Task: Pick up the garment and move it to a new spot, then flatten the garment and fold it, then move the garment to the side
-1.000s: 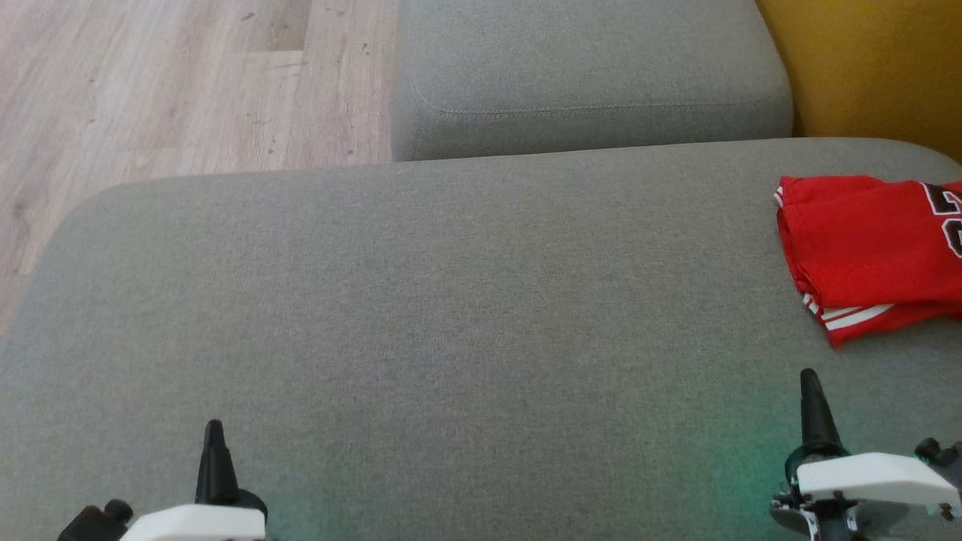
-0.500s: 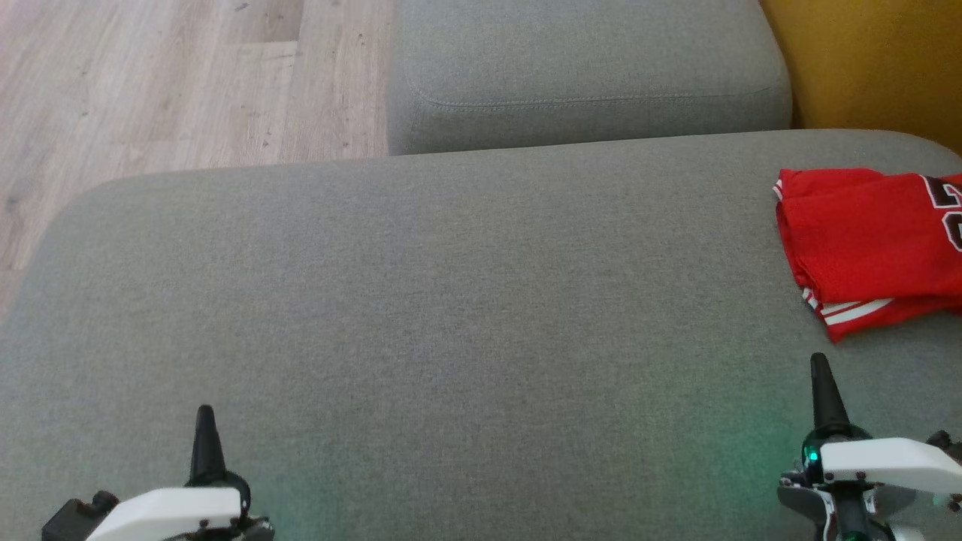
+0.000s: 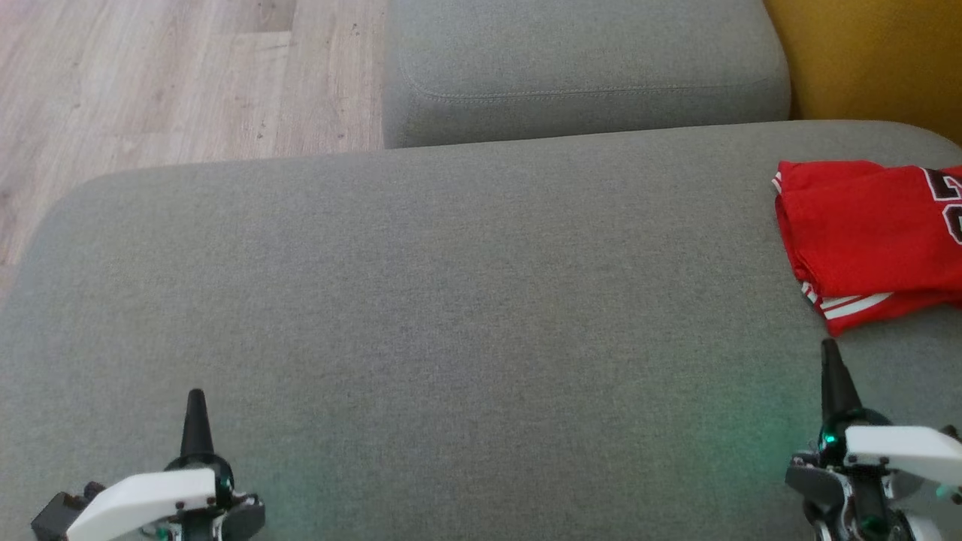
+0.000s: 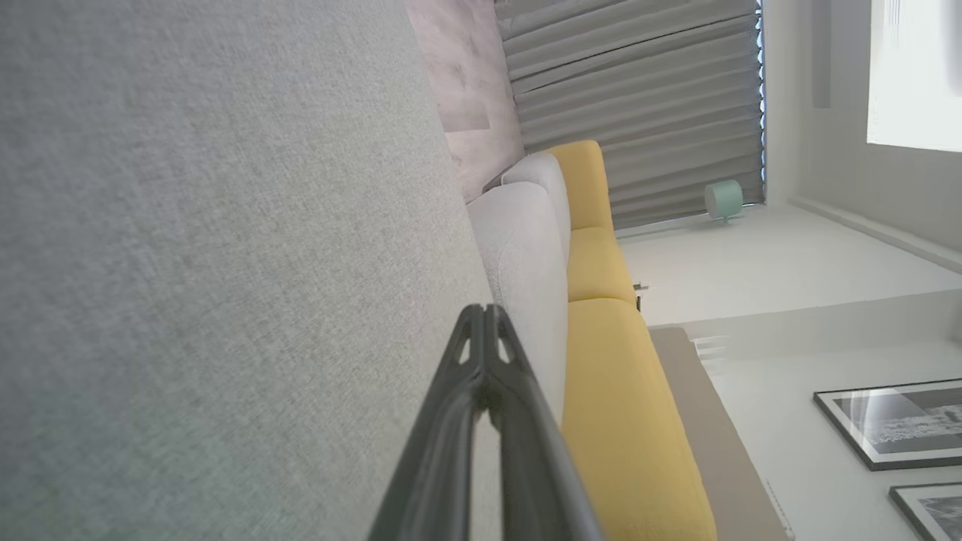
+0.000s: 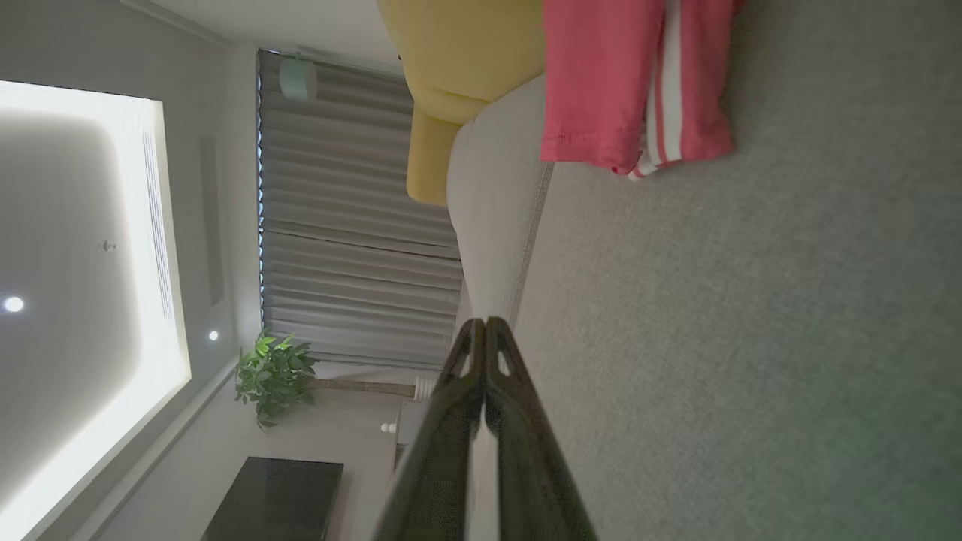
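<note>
The garment [image 3: 872,233] is a red jersey with white stripes and dark numbers, folded at the right edge of the grey cushion [image 3: 451,300]; part of it runs off the head view. It also shows at the top of the right wrist view as the garment [image 5: 624,83]. My right gripper [image 3: 829,353] hovers low at the lower right, shut and empty, its tip just short of the garment's near corner. My left gripper [image 3: 196,402] sits at the lower left, shut and empty, far from the garment. Both wrist views show the left gripper [image 4: 485,312] and right gripper [image 5: 481,324] with jaws pressed together.
A second grey cushion [image 3: 579,68] lies beyond the first. A yellow seat [image 3: 872,60] stands at the upper right. Wooden floor [image 3: 165,75] lies to the upper left, past the cushion's rounded left edge.
The head camera has shifted, so the scene slides slightly upward in the view. Both grippers stay shut; the garment lies as before.
</note>
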Controlling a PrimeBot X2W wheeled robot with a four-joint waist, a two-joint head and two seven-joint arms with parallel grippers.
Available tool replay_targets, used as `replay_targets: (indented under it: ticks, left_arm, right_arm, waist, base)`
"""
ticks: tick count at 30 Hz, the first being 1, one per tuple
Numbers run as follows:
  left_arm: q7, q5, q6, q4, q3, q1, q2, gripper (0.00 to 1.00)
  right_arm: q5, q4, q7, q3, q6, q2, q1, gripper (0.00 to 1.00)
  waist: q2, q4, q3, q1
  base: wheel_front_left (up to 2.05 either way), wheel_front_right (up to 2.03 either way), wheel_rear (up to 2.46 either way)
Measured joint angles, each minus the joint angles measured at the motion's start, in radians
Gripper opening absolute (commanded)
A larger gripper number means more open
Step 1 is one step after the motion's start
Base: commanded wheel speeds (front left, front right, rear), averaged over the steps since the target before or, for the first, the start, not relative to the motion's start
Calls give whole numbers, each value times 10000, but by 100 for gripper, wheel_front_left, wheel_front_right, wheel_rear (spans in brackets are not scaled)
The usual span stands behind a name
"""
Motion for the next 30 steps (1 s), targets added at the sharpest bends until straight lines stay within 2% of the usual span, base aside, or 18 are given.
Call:
replay_targets:
  ticks: [19, 30]
  left_arm:
    - [529, -2186, -341, 230, 364, -586, -15, 0]
    - [612, -2180, -343, 236, 397, -632, -25, 0]
  right_arm:
    - [2138, -92, 522, -349, 0, -2, -440, 0]
    - [2163, -98, 523, -362, 0, -2, -486, 0]
  waist:
    - [0, -72, 168, 1]
    - [0, -71, 167, 0]
  base:
    - [0, 0, 0]
    - [0, 0, 0]
